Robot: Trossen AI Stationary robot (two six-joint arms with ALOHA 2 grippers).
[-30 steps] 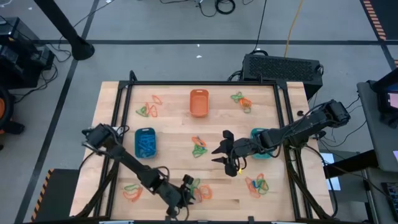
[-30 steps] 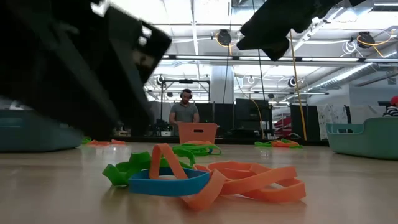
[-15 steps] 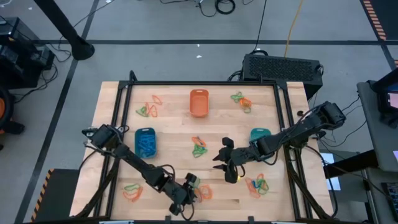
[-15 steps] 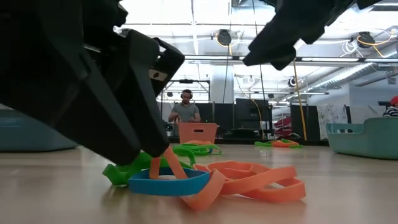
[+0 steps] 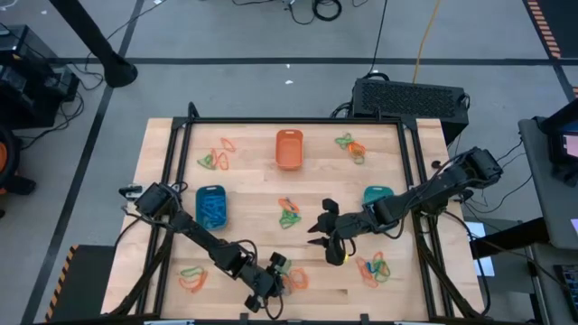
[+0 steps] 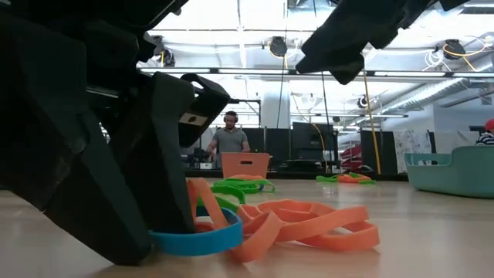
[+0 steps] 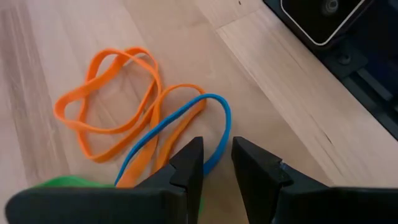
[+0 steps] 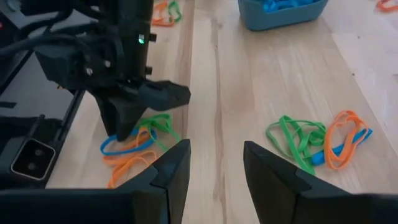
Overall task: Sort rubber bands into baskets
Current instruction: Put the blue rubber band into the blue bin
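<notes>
Wooden table (image 5: 244,181): left fingers (image 7: 186,168) straddle blue rubber band (image 7: 214,124) (right fingers (image 8: 177,165) spread).

A wooden table (image 5: 172,144) and a standing person (image 6: 229,139) behind.

my left gripper (image 7: 215,163): lowered onto front pile | fingertips now straddle blue rubber band (image 7: 219,118) | my right gripper (image 5: 323,226): moved toward table front

light wooden table (image 5: 253,181), framed by a black rail. on it: orange basket (image 5: 288,148) toward the far edge, blue basket (image 5: 210,207) at left holding blue bands, teal basket (image 5: 377,196) at right. clusters of rubber bands lie scattered: far left (image 5: 215,158), far right (image 5: 350,146), centre (image 5: 289,213), near left (image 5: 191,276), near centre (image 5: 294,276), near right (image 5: 372,268).
</notes>
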